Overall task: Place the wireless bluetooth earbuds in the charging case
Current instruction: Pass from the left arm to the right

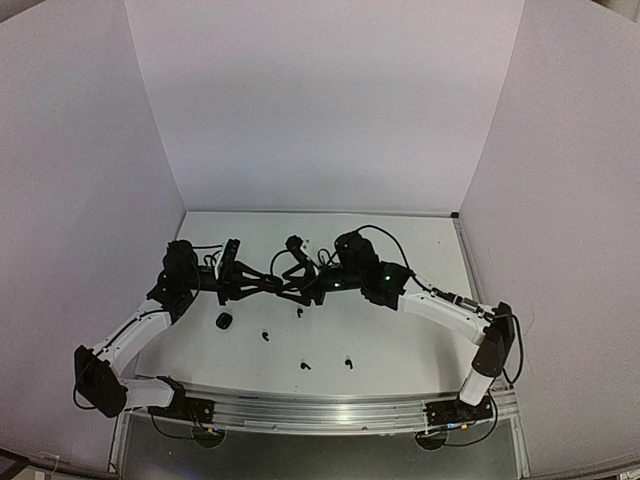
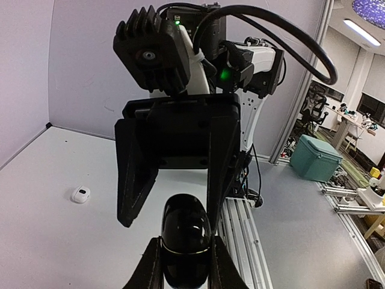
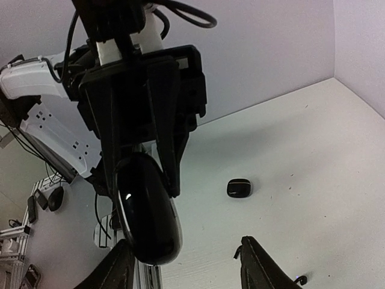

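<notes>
Black earbuds lie loose on the table toward the front edge, with a small closed black case sitting to the left of them. Mid-table, the left gripper is clenched on a glossy black case with its lid shut, and the right gripper faces it, jaws apart and empty. White case sits farther back, clear of both arms.

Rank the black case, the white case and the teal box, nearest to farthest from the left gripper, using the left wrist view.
1. black case: clamped in the left gripper itself.
2. white case: on the table, ahead at the view's left.
3. teal box: off the table, far at the view's right.
</notes>
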Robot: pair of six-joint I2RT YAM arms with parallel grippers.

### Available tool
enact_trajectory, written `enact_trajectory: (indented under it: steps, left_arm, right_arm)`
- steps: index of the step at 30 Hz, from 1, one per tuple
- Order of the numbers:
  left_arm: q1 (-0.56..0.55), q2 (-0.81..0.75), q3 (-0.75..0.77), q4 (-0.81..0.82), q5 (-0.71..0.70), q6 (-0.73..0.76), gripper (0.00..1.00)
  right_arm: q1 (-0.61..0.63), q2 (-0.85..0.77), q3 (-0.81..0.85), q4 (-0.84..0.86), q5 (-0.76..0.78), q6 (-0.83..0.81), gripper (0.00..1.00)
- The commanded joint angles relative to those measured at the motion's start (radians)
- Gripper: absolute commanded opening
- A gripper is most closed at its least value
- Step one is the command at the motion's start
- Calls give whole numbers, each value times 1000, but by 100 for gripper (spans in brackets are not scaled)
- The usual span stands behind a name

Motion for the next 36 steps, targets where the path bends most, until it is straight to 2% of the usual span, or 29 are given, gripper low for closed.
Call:
enact_trajectory:
  steps: [1, 3, 7, 10, 12, 16, 19, 20, 21, 22, 23, 25, 27, 29, 36]
  left_arm:
    - [-3, -3, -11, 82, 25, -42, 0]
    - [-3, -3, -14, 99, 27, -55, 0]
    - [-3, -2, -18, 109, 24, -58, 0]
    - [-3, -2, -21, 113, 23, -56, 0]
    - [-4, 2, -21, 120, 22, -61, 0]
    - [-3, 3, -26, 123, 20, -75, 0]
    - [-3, 0, -28, 82, 18, -55, 1]
    - [-3, -2, -24, 45, 20, -25, 10]
    - [-2, -6, -15, -22, 25, 53, 25]
    - [-2, -12, 2, -141, 31, 161, 43]
    - [-2, -17, 26, -281, 32, 269, 56]
    - [-2, -24, 70, -495, 13, 497, 63]
    - [-1, -26, 90, -603, -15, 583, 59]
    - [-2, -30, 98, -624, -28, 606, 54]
    - [-3, -31, 89, -579, -3, 613, 47]
  right_arm:
    - [3, 32, 80, -16, -70, 2, 49]
    - [3, 49, 98, -17, -74, -2, 46]
    - [4, 63, 109, -18, -79, -4, 34]
    - [4, 73, 119, -23, -89, -2, 30]
    - [4, 84, 133, -24, -91, 2, 23]
    - [5, 92, 148, -25, -92, 7, 1]
    - [5, 73, 136, -27, -83, -6, 0]
    - [5, 59, 130, -34, -75, -19, 0]
    - [5, 45, 125, -44, -67, -34, 0]
    - [5, 33, 125, -60, -58, -52, 0]
    - [6, 23, 130, -86, -46, -71, 0]
    - [15, 16, 163, -174, -11, -118, 0]
    - [35, 24, 212, -256, 30, -181, 0]
    - [62, 39, 259, -326, 66, -222, 0]
    - [97, 85, 346, -437, 109, -280, 0]
